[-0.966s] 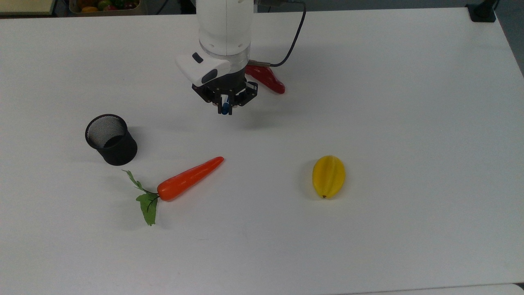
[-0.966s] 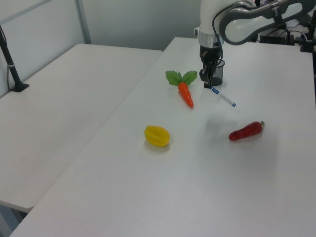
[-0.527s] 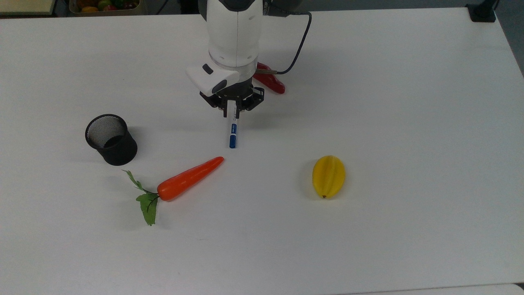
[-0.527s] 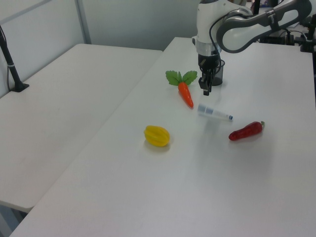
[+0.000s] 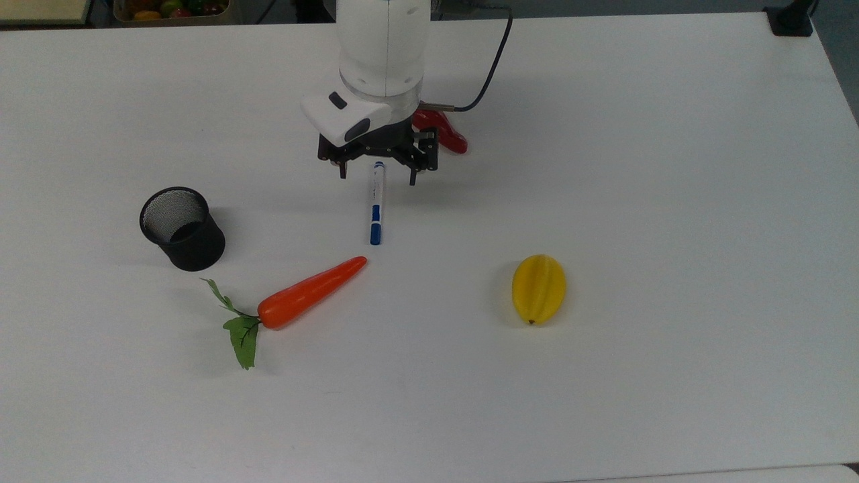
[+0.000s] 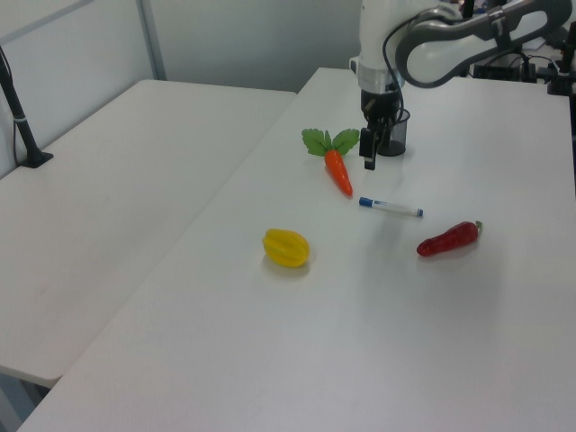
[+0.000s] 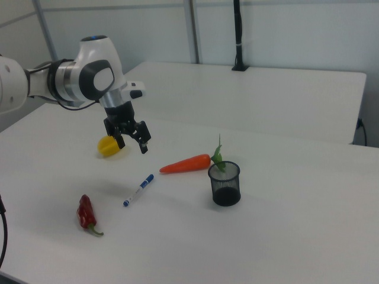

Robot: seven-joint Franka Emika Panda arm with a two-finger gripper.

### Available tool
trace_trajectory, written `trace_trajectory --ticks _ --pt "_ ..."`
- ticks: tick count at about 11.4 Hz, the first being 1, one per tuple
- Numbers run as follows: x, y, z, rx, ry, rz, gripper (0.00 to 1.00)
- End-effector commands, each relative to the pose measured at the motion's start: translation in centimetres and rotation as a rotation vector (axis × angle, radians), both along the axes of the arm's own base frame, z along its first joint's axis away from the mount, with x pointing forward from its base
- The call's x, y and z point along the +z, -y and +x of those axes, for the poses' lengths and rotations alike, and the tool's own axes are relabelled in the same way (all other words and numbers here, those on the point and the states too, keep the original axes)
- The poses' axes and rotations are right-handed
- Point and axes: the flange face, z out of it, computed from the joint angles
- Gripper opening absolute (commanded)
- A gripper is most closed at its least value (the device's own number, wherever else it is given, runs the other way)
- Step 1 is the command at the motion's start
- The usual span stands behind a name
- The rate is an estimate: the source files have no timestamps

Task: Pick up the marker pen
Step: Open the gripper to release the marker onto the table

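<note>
The marker pen (image 5: 376, 201), white-barrelled with a blue cap and a blue band, lies flat on the white table (image 5: 671, 201). Its blue cap points toward the carrot's tip. In the top view my gripper (image 5: 377, 173) hangs over the pen's white end, open, with one finger on each side and nothing held. The left view has the gripper (image 6: 376, 148) well above the marker pen (image 6: 390, 207), apart from it. From the right view, the gripper (image 7: 131, 142) is open in the air above the marker pen (image 7: 138, 190).
An orange carrot (image 5: 312, 292) with green leaves lies just below the pen. A black mesh cup (image 5: 182, 228) stands at the top view's left. A red chili pepper (image 5: 446, 134) sits partly behind the gripper. A yellow star fruit (image 5: 539, 288) rests at the top view's right.
One second ago the gripper held the marker pen by its end. It then lowered and let go; the pen now lies flat, and the gripper has opened wide and lifted.
</note>
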Motion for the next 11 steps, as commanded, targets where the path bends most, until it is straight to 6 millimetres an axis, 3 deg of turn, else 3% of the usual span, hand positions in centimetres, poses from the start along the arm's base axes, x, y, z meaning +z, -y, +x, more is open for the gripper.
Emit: trace_trajectory --ticks 1,5,8,11 --pt "4.9 1.3 -2.6 -0.003 -0.028 -0.052 1.0" --pt "11.3 5.2 -6.5 -0.047 -0.061 -0.053 1.0" --pt "14.0 7.5 -8.1 -0.028 -0.072 -0.043 1.0" --pt "14.6 7.8 -8.3 -0.036 -0.063 -0.042 1.0"
